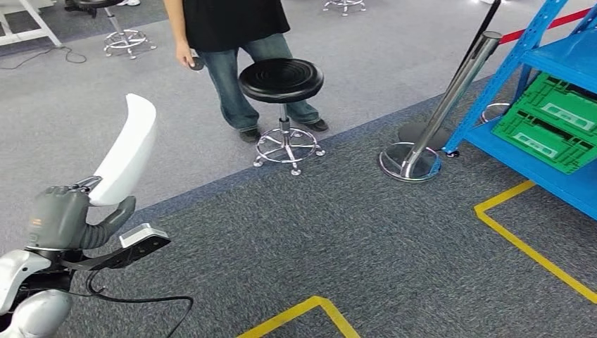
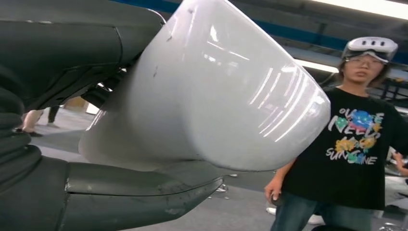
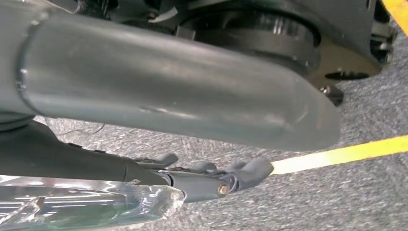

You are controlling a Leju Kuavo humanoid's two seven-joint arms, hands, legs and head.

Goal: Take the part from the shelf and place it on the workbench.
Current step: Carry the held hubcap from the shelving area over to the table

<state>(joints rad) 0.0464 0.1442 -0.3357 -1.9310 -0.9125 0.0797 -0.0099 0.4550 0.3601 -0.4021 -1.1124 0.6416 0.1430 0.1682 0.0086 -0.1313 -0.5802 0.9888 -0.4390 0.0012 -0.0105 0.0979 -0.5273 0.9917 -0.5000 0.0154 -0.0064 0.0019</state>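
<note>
The part (image 1: 130,151) is a white, glossy, curved shell. My left hand (image 1: 67,218) grips its lower end at the left of the head view and holds it upright above the carpet. In the left wrist view the part (image 2: 211,96) sits close against the grey thumb (image 2: 120,197) and the dark fingers above it. My right hand (image 3: 144,120) hangs over the carpet, its thick thumb out and its dark fingers (image 3: 211,180) stretched out with nothing in them.
A person (image 1: 232,42) stands ahead beside a black stool (image 1: 281,81). A metal barrier post (image 1: 450,98) leans at the right, near a blue shelf (image 1: 563,63) bearing a green crate (image 1: 552,123). Yellow floor tape (image 1: 528,246) marks the grey carpet.
</note>
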